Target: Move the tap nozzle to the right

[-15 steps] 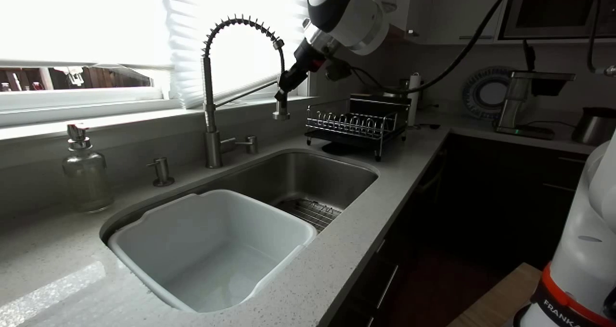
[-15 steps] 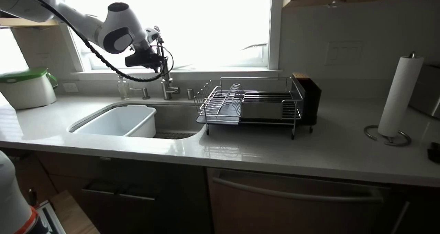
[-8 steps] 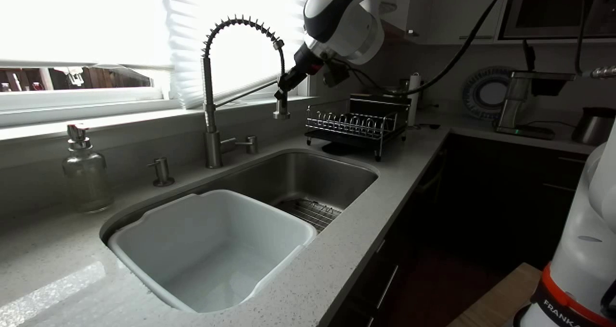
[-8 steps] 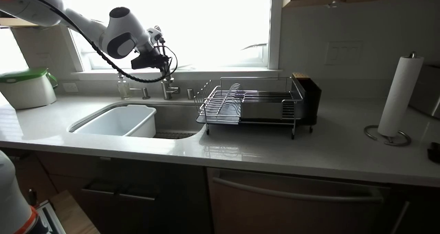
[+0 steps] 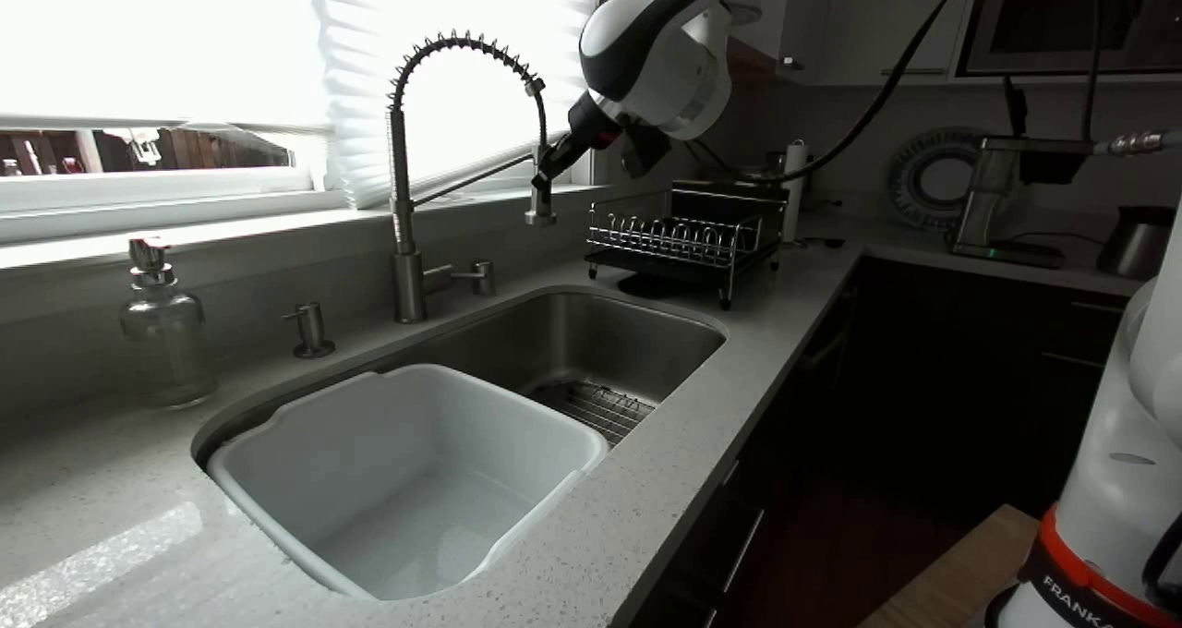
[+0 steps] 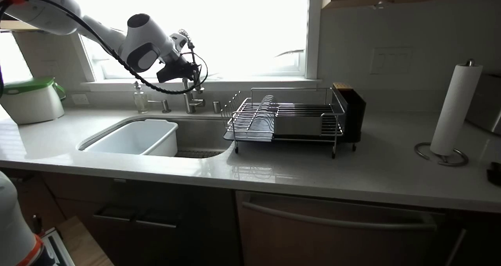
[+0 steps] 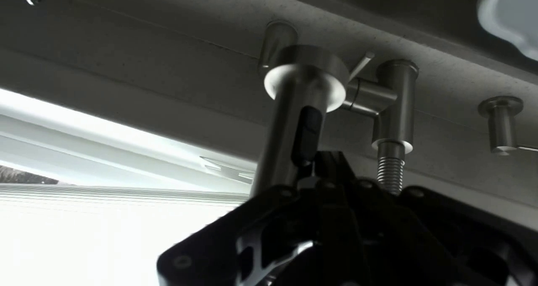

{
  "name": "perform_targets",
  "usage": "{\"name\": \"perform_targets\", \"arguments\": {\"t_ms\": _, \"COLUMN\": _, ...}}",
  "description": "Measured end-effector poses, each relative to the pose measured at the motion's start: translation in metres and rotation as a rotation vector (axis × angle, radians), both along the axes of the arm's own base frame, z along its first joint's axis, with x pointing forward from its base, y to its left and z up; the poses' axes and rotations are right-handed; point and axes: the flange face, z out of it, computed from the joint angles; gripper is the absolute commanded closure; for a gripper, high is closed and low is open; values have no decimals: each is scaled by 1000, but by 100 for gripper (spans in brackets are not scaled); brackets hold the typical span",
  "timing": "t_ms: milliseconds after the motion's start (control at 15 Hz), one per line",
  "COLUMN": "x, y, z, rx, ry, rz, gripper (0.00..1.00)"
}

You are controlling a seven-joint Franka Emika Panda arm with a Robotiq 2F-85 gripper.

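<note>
The end effector (image 7: 330,156) is closed up narrow, its fingertips together just beside the tap nozzle (image 7: 282,139); whether contact is made cannot be made out. In an exterior view, the nozzle's lower end (image 5: 540,216) is seen below the end effector. Farther below, a pale tub (image 5: 355,443) is set in the sink (image 5: 637,328).

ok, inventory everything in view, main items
sink: 1, grey, in counter
faucet: 1, silver, behind sink
tap nozzle: 1, silver, faucet end
tub: 1, white, in sink
soap bottle: 1, clear, counter
metal dispenser: 1, silver, behind sink
dish rack: 1, silver and black, counter
paper towel roll: 1, white, counter
bin: 1, white and green, counter
microwave: 1, dark, above counter
arm: 1, white, near faucet
jaws: 1 pair, black, shut beside tap nozzle
</note>
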Motion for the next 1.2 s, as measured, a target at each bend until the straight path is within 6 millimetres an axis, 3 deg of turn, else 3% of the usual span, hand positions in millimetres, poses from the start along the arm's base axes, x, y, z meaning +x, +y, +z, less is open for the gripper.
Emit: {"name": "perform_targets", "arguments": {"t_ms": 1200, "x": 39, "y": -19, "z": -1, "rx": 9, "ry": -149, "rz": 6, "gripper": 100}}
